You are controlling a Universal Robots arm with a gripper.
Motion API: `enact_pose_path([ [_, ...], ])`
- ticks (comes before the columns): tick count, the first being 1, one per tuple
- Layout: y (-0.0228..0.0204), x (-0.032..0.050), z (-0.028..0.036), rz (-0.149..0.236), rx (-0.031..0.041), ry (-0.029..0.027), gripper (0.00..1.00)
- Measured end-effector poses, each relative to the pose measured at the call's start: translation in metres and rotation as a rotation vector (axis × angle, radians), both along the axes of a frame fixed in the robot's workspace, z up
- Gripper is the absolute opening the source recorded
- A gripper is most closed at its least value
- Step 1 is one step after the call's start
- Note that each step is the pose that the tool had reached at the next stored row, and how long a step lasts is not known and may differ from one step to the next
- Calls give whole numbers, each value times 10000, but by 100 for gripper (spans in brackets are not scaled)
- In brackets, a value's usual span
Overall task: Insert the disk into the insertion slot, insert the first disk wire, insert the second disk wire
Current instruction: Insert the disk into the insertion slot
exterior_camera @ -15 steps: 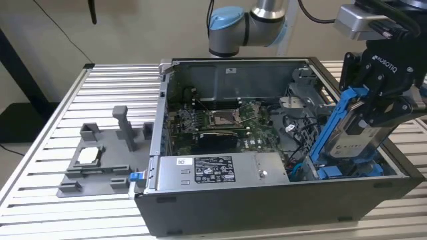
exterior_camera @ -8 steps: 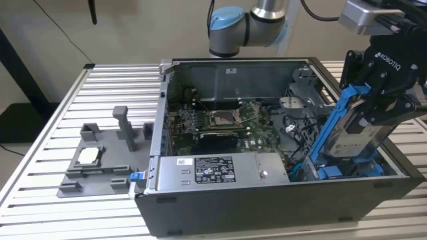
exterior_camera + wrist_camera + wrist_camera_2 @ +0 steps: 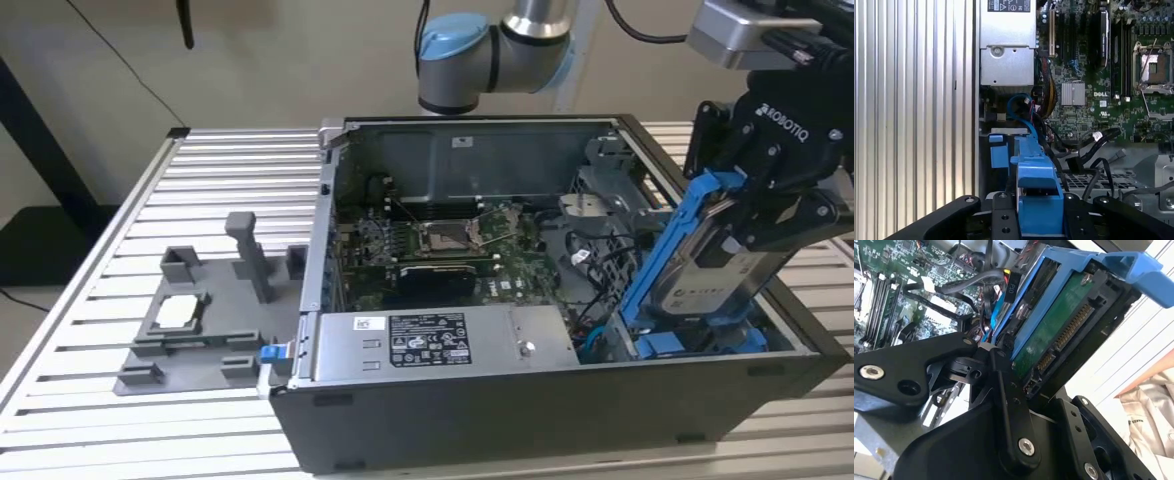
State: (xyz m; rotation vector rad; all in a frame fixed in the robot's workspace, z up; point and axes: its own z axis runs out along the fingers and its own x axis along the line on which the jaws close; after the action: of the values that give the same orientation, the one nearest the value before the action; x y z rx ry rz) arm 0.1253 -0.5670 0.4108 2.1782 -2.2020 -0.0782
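My gripper (image 3: 771, 228) is shut on the disk (image 3: 727, 272), a silver drive with a white label clipped in a bright blue carrier (image 3: 678, 250). The disk is tilted steeply, with its upper end leaning toward the exterior view's right. Its lower end is down at the insertion slot (image 3: 694, 345), the cage with blue tabs in the case's front right corner. How far in it sits is hidden. The second wrist view shows the disk's green circuit side (image 3: 1054, 335) and connector between black fingers (image 3: 1004, 390). In the first wrist view the carrier (image 3: 1036, 192) points at the slot's blue tab (image 3: 999, 150).
The open dark grey case (image 3: 534, 420) holds the motherboard (image 3: 447, 240) and the grey labelled power-supply box (image 3: 427, 340). Loose black cables (image 3: 1089, 142) and a blue cable (image 3: 1019, 105) lie beside the slot. A grey fixture tray (image 3: 200, 320) sits on the slatted table at the exterior view's left.
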Motion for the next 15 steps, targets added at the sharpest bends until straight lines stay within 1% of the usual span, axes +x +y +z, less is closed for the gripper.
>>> enact_pose_path([
  [4, 0, 3, -36, -1, -1, 27, 33],
  [5, 0, 5, -43, 0, -2, 42, 33],
  [6, 0, 7, -47, 1, 0, 72, 33],
  [7, 0, 16, -48, 1, 3, 129, 33],
  [9, 0, 44, -40, 2, 13, 295, 33],
  [10, 1, 57, -25, 4, 15, 374, 33],
  [11, 0, 67, -5, 3, 8, 441, 33],
  [12, 0, 73, 22, 1, -1, 497, 33],
  [13, 0, 77, 45, 1, -1, 541, 33],
  [15, 0, 83, 96, 1, -5, 613, 33],
])
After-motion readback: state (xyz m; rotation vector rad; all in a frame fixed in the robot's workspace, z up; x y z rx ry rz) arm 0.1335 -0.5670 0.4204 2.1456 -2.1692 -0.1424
